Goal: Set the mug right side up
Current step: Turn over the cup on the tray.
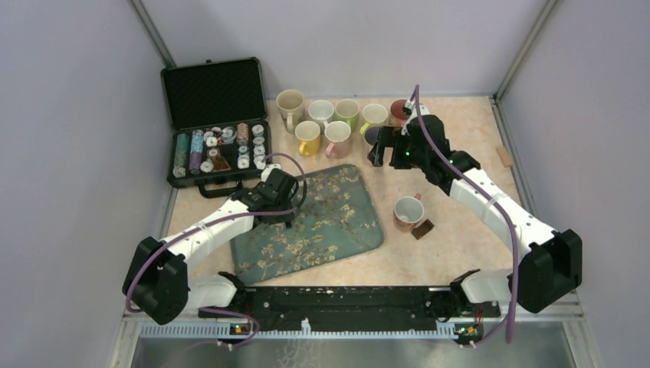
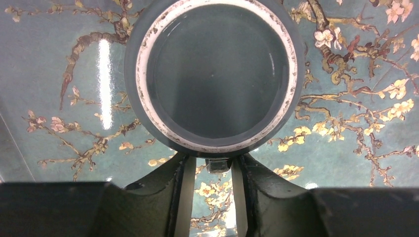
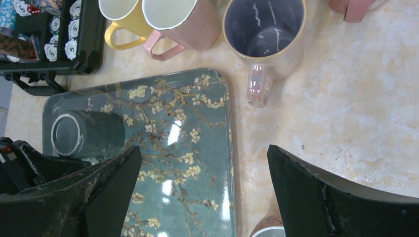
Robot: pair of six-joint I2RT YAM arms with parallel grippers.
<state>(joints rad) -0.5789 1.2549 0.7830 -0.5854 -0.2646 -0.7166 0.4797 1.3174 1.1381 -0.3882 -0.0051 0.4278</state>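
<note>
Pale enclosure walls [image 1: 69,115] box in a beige marbled tabletop [image 1: 460,245], and on it lies a glossy teal tray printed with blossoming branches [image 1: 337,222]. The dark grey glazed ceramic mug [image 2: 217,74] stands mouth-down near the tray's back-left corner, its pale unglazed foot ring facing up. Treat it as rigid, fairly weighty and breakable. The glaze looks slick and so does the tray beneath it, so expect the mug to skate rather than tip if you nudge it, and to chip if it drops back onto its rim. The round wall looks too broad and smooth for a sure hold. The handle [image 2: 217,165] is your likeliest purchase, taken close to where it joins the body so the weight swings less as you roll the wrist. Your left gripper [image 2: 215,160] points down over the mug, with the arm reaching out low from the near-left base. Its fingers are drawn narrow to either side of the handle, though you cannot tell from these views whether the pads actually bear on it. Your right gripper [image 3: 203,150] hovers well apart from the mug, up by the row of pastel mugs [image 1: 337,115] at the back, fingers spread wide and holding nothing.
</note>
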